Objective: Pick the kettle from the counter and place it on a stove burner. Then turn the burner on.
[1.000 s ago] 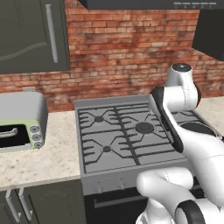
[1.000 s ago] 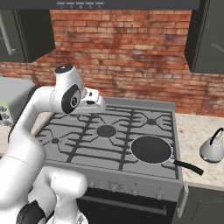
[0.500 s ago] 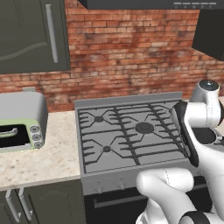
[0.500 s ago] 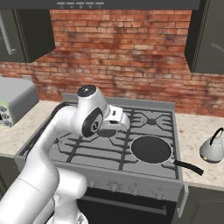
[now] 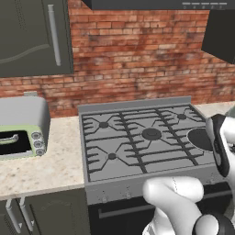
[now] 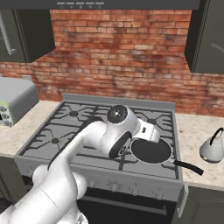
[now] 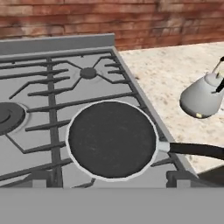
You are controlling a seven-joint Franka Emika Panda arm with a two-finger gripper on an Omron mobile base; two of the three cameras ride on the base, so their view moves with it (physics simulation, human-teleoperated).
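Observation:
The small silver-grey kettle (image 6: 212,148) with its black arched handle stands upright on the beige counter (image 6: 194,129) right of the stove; it lies at the right edge of the hand view, kettle (image 7: 201,98). My gripper (image 6: 153,134) hovers over the right side of the stovetop, above a black pan (image 6: 151,150), well left of the kettle. It is open and holds nothing. A small stove burner (image 7: 87,72) sits in the rear right corner of the stove, just behind the pan (image 7: 111,140).
The pan's black handle (image 6: 188,166) juts right over the stove's front corner toward the kettle. A larger ringed burner (image 5: 151,134) is mid-stove. A green-fronted toaster oven (image 5: 20,131) stands on the left counter. Dark cabinets (image 6: 210,35) hang above.
The arm has swung right, from the middle of the stove to above the pan near the right side. The gripper stays open. Kettle and pan have not moved.

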